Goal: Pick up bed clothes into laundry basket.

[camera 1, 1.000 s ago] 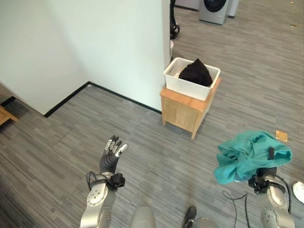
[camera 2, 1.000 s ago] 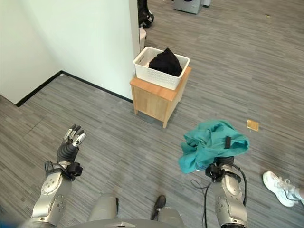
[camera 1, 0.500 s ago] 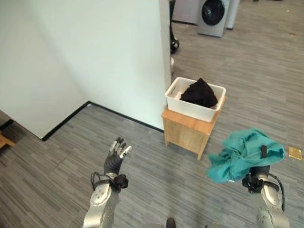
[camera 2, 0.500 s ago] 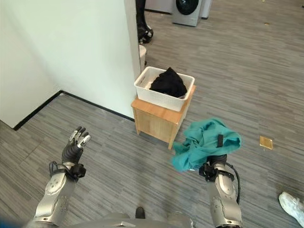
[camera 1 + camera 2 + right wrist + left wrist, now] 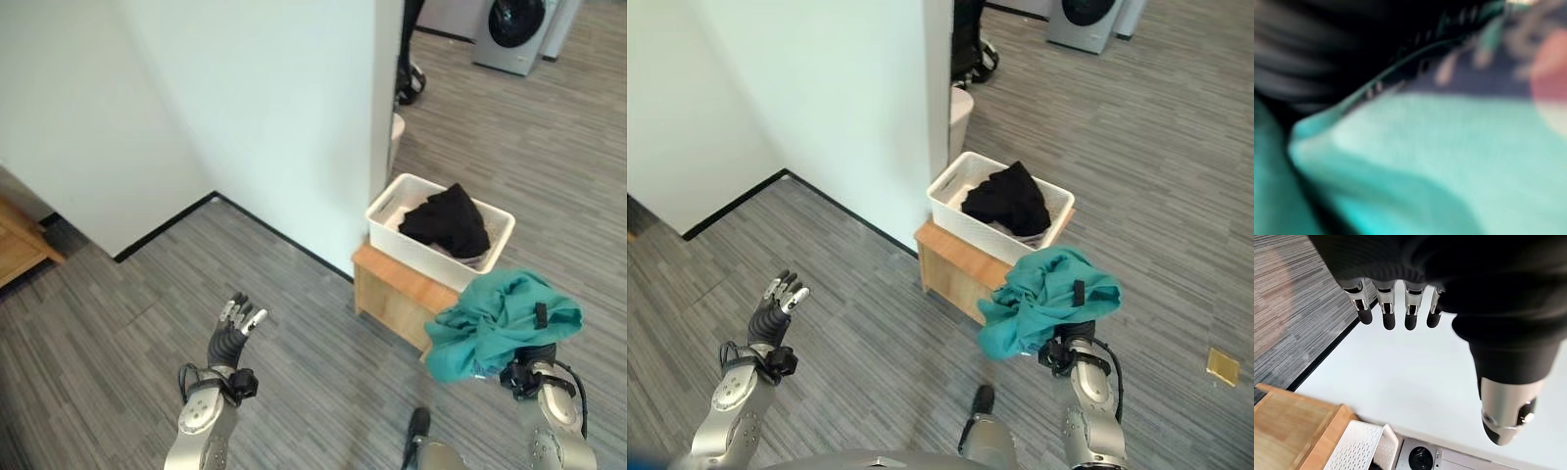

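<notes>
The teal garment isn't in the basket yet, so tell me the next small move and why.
Probably carry the teal garment forward and up over the white laundry basket. It is bunched over the right hand, short of the basket, which sits on a wooden stand with a black garment inside. The left hand is open and idle.

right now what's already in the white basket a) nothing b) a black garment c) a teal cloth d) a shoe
b: a black garment lies in the basket, while the teal cloth is draped over the right hand, apart from it.
</notes>
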